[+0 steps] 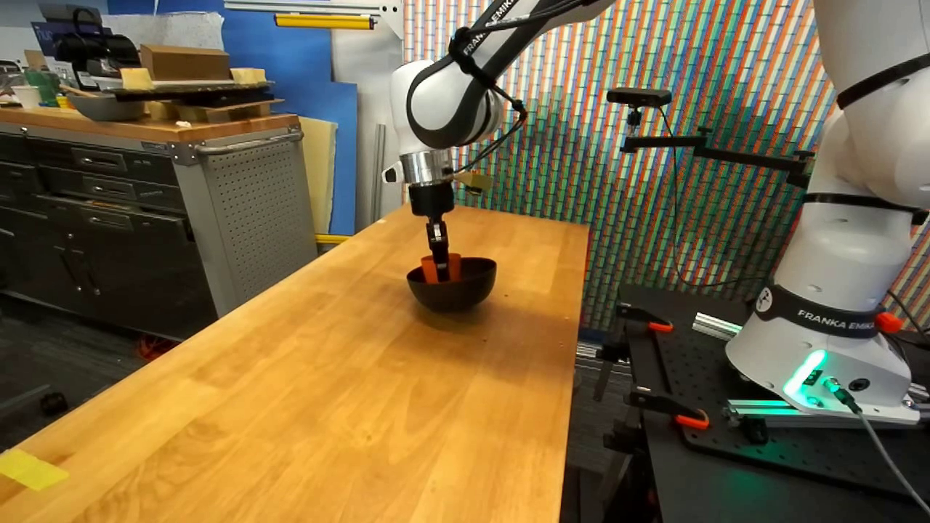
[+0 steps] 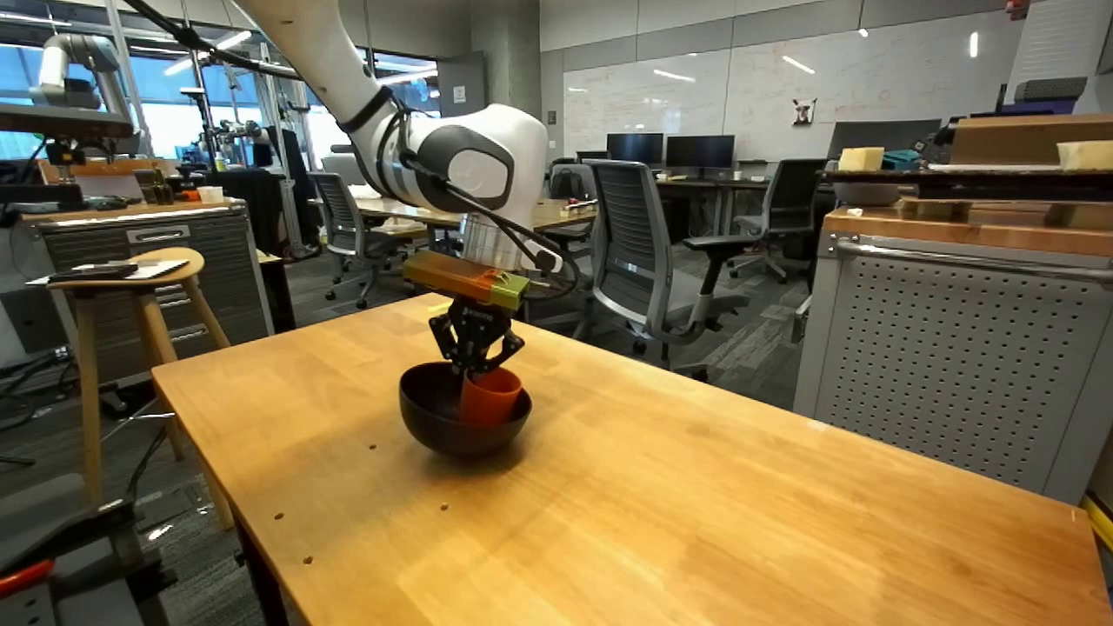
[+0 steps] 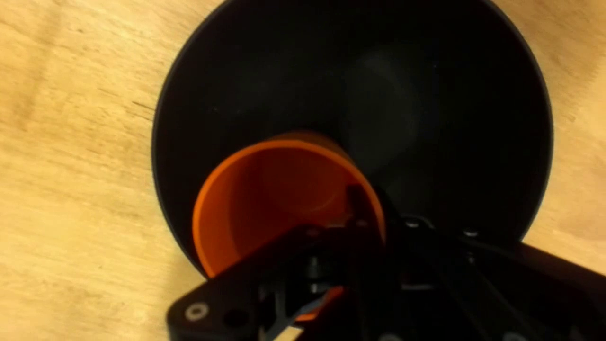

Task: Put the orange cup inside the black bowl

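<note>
Though inside black bowl, orange cup near rim, room opposite

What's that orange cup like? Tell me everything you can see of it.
The cup is plain orange, smooth and plastic-looking, with a round open mouth; no handle shows. It is off-centre inside the bowl, near one side, mouth up, perhaps tilted slightly. The gripper pinches its wall, one finger inside the cup, one outside. Apart from that finger nothing shows in it, though part is hidden. Whether its base touches the bowl cannot be told.
</note>
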